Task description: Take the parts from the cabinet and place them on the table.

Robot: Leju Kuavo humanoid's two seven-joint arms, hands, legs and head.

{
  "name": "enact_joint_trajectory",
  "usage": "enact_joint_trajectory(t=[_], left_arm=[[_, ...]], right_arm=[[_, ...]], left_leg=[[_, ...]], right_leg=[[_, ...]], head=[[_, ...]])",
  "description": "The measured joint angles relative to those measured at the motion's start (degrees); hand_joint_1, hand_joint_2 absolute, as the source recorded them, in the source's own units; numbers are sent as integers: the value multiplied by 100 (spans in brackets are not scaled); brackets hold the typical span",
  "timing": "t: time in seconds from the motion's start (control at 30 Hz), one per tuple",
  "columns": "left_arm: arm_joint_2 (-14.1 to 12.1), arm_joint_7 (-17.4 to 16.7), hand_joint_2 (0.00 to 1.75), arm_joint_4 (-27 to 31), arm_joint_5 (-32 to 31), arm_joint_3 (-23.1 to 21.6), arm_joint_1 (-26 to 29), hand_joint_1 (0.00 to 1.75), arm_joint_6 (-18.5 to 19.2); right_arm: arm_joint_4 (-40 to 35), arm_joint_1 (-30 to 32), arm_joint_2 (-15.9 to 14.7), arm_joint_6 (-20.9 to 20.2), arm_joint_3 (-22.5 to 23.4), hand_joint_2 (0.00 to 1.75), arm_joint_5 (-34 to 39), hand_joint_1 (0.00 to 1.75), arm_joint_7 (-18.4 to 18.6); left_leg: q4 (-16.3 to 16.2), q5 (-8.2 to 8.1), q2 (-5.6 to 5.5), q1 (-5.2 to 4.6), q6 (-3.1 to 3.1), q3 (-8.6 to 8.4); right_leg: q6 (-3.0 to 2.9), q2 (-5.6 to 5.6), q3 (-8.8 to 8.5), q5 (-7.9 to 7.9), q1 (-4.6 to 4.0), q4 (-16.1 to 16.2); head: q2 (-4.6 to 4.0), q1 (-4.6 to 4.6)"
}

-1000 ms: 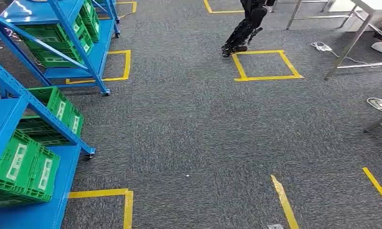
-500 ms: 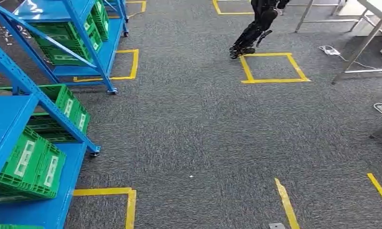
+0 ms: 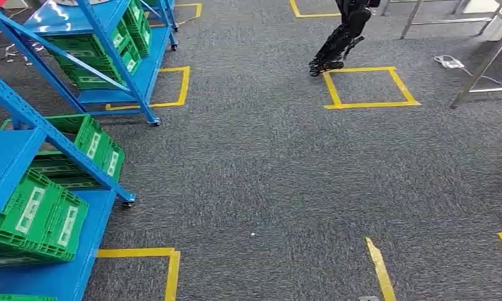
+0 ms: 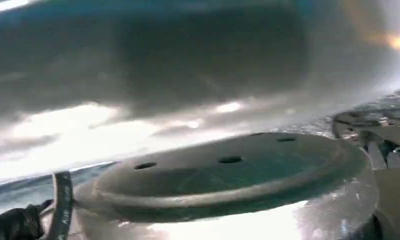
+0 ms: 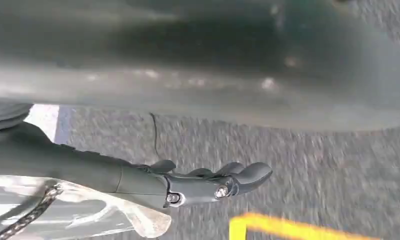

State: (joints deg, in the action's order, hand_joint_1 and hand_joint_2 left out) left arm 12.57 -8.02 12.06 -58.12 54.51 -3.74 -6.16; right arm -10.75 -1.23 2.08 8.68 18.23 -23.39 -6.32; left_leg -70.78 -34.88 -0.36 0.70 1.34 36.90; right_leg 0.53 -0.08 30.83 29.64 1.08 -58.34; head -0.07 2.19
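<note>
Two blue shelf racks stand on the left in the head view, the near rack [image 3: 13, 157] and the far rack [image 3: 110, 34]. Green crates [image 3: 38, 216] sit on the near rack's shelves, and more green crates [image 3: 91, 59] on the far one. Metal table legs [image 3: 484, 66] show at the back right. My right hand [image 5: 208, 182] hangs over the grey carpet with its fingers stretched out and nothing in them. A dark bit of my left hand [image 4: 13, 225] shows blurred at the edge of the left wrist view; how its fingers lie is unclear.
Another robot's black legs [image 3: 336, 44] stand beside a yellow tape square [image 3: 369, 86] at the back. A white power strip [image 3: 449, 61] and cable lie near the table legs. More yellow tape marks [image 3: 380, 266] lie on the carpet between the racks and the table.
The camera has turned: the whole floor scene has slid right in the picture, and more of the racks has come in on the left.
</note>
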Motion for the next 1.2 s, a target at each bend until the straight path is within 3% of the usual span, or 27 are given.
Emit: enact_joint_trajectory(t=[0.03, 0.07, 0.1, 0.2, 0.23, 0.3, 0.37, 0.4, 0.43, 0.53, 0.57, 0.6, 0.63, 0.7, 0.73, 0.77, 0.87, 0.93, 1.0, 1.03, 1.07, 1.1, 1.13, 1.2], left_arm=[[0, 0, 0, 0, 0, 0, 2, 0, 0], [0, -2, 0, 0, 0, 0, 13, 0, 0], [0, -2, 0, 0, 0, 0, 23, 0, 0], [-4, -2, 0, 0, 0, 2, 22, 0, -2], [-13, -2, 0, 0, 0, 2, 14, 0, -2], [-11, -2, 0, 0, 0, 2, -1, 0, -2], [-15, -2, 0, 0, 0, 2, 16, 0, -2], [-9, -4, 0, 0, 0, 4, 30, 0, -2], [-7, -4, 0, 0, 0, 4, 33, 0, -4], [4, -4, 0, 0, 0, 4, 11, 0, -4], [4, -4, 0, 0, 0, 4, 11, 0, -4], [4, -4, 0, 0, 0, 4, 17, 0, -4], [7, -4, 0, 0, 0, 4, 22, 0, -4], [13, -4, 0, 0, 0, 7, 31, 0, -4], [7, -4, 0, 0, 0, 7, 27, 0, -4], [7, -4, 0, 0, 0, 7, 13, 0, -4], [9, -4, 0, 0, 0, 7, 9, 0, -4], [11, -4, 0, 0, 0, 7, 14, 0, -4], [13, -4, 0, 0, 0, 7, 10, 0, -4], [13, -4, 0, 0, 2, 7, 11, 0, -4], [13, -4, 0, 0, 0, 7, 15, 0, -4], [13, -4, 0, 0, 2, 7, 25, 0, -4], [11, -4, 0, 0, 0, 7, 32, 0, -4], [7, -2, 0, 0, 0, 7, 30, 0, -4]], right_arm=[[-2, 0, 0, 0, 0, 0, 0, 0, 0], [0, -1, 2, -2, 0, 0, 0, 0, 2], [-2, 0, 2, -2, 2, 0, 0, 0, 2], [-2, 8, 2, -2, 7, 0, -2, 0, 2], [0, 1, 4, -2, 9, 0, -2, 0, 4], [0, -22, 4, -2, 20, 0, -4, 0, 4], [0, -40, 4, -4, 24, 0, -2, 0, 4], [-2, -31, 2, -4, 26, 0, -4, 0, 4], [-2, -37, 2, -4, 31, 0, -2, 0, 4], [-2, -33, 2, -7, 37, 0, -2, 0, 4], [-2, -21, 2, -7, 39, 0, -2, 0, 4], [-2, -11, 2, -7, 39, 0, -2, 0, 4], [-2, -11, 0, -7, 42, 0, -2, 0, 4], [-2, -14, -7, -7, 44, 0, -2, 0, 4], [0, -23, -2, -11, 42, 0, -2, 0, 5], [0, -31, -2, -9, 44, 0, -2, 0, 4], [0, -12, -2, -9, 44, 0, -2, 0, 4], [0, -5, -4, -7, 44, 0, -2, 0, 0], [0, -13, -9, 0, 46, 0, -2, 0, -4], [0, -19, -9, 0, 46, 0, -2, 0, -4], [0, -21, -9, -4, 46, 0, -2, 0, -4], [0, -21, -9, -4, 48, 0, -2, 0, -4], [0, -17, -9, -4, 48, 0, -2, 0, -4], [0, -9, -9, -4, 48, 0, -2, 0, -4]], left_leg=[[-361, -95, 0, -3, -14, 191], [-502, -70, 0, -10, -35, 283], [-395, 87, 0, -23, -68, 257], [867, 886, 3, -116, -226, -263], [976, 795, 21, -149, -266, -337], [1157, 722, 20, -166, -265, -392], [1239, 738, 4, -162, -296, -423], [1346, 778, 18, -113, -311, -503], [1381, 775, 21, -113, -330, -541], [1380, 743, 24, -118, -367, -558], [1378, 728, 21, -117, -366, -568], [1378, 710, 13, -111, -354, -597], [1377, 681, 6, -98, -335, -637], [1364, 610, 3, -73, -278, -738], [1350, 573, -1, -96, -231, -735], [1291, 540, -11, -114, -198, -709], [1311, 551, -9, -101, -162, -724], [1124, 382, -1, -85, -102, -671], [214, -45, 0, -71, -64, -226], [-249, -201, 1, -68, -56, 23], [-568, -255, 1, -67, -55, 212], [-580, -152, 1, -67, -61, 258], [-368, 75, 1, -67, -76, 193], [599, 705, 2, -70, -131, -183]], right_leg=[[-15, -2, -8, 10, -23, -1], [-32, -3, -22, 21, -44, -1], [-48, -1, -48, 37, -62, -1], [-54, 0, -141, 98, -85, 2], [-30, -2, -106, 122, -111, 2], [26, -11, -103, 123, -96, -3], [88, -28, -146, 124, -90, 52], [116, -18, -112, 182, -82, 5], [134, -5, -24, 294, -91, -194], [199, 0, 712, 802, -53, -1502], [216, 0, 884, 814, -44, -1743], [233, -1, 911, 650, -32, -1685], [252, -1, 792, 366, -21, -1357], [275, -4, 329, -225, 16, -320], [291, 13, 207, -128, 4, -117], [210, 31, 121, -110, 1, 5], [122, 32, 142, -99, -28, -27], [45, 17, 98, -97, 3, 3], [-8, 1, 76, -69, -7, 2], [-24, -3, 70, -57, -14, 2], [-31, -4, 55, -45, -20, 2], [-32, -2, 31, -29, -22, 2], [-31, 4, 1, -9, -25, 2], [-12, 7, -85, 38, -27, 2]], head=[[0, 2], [0, 2], [0, 2], [0, 0], [0, 13], [0, 18], [0, 4], [0, 13], [0, 15], [0, 17], [0, 20], [0, 22], [0, 20], [0, 20], [0, 30], [0, 24], [0, 0], [0, -15], [0, -26], [0, -26], [0, -31], [0, -24], [0, -31], [0, -26]])
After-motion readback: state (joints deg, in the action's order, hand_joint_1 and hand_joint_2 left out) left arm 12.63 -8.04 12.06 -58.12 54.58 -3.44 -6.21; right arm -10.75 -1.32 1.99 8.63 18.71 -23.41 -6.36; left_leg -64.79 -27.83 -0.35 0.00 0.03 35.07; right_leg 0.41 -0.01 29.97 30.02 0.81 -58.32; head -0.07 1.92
